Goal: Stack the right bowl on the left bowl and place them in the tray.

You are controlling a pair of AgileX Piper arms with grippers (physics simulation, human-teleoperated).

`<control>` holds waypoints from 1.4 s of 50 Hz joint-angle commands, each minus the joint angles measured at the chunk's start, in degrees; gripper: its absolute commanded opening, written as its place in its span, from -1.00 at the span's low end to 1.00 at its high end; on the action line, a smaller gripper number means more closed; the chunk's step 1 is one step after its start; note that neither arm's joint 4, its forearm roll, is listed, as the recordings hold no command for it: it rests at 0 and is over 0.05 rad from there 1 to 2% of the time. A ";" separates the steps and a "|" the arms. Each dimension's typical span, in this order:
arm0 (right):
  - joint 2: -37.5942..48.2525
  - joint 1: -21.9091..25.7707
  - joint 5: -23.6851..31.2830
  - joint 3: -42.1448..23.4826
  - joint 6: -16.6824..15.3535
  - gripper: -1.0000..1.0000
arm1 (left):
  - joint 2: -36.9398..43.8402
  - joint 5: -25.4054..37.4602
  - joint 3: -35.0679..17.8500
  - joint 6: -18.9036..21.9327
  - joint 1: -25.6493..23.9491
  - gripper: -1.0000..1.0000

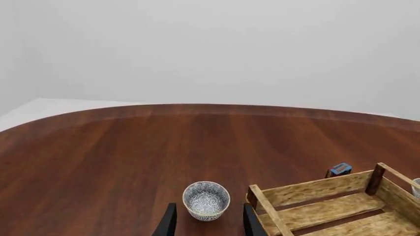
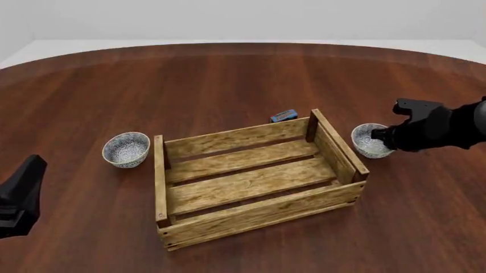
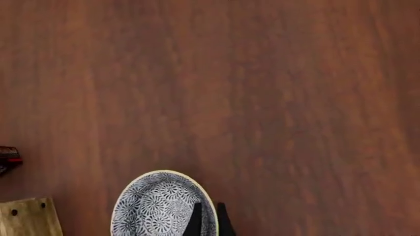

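Right wrist view: right gripper (image 3: pixel 207 216) fingers pinch the right bowl (image 3: pixel 157 205) rim, nearly closed; lift straight up, clear the tray (image 2: pixel 334 149) wall.

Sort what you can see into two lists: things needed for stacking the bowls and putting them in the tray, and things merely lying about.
Needed for the job:
right bowl
left bowl
tray
right hand, its fingers either side of the right bowl's rim
left hand, apart from the left bowl

Lying about:
blue box, behind the tray
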 commanded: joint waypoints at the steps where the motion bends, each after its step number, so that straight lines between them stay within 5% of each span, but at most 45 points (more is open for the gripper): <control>1: -3.72 -0.21 0.94 2.46 0.41 -1.00 | 0.73 -0.85 0.20 -0.07 0.01 1.00; 35: -26.49 4.68 10.19 2.31 4.09 -1.00 | 0.58 -0.89 0.26 -0.48 0.11 1.00; 54: -30.83 13.20 15.89 -4.34 6.42 -1.00 | -0.82 0.74 0.03 -0.80 0.31 1.00; 70: -38.82 22.74 17.00 -3.40 10.30 -1.00 | -0.74 1.05 -1.16 -1.25 -1.14 1.00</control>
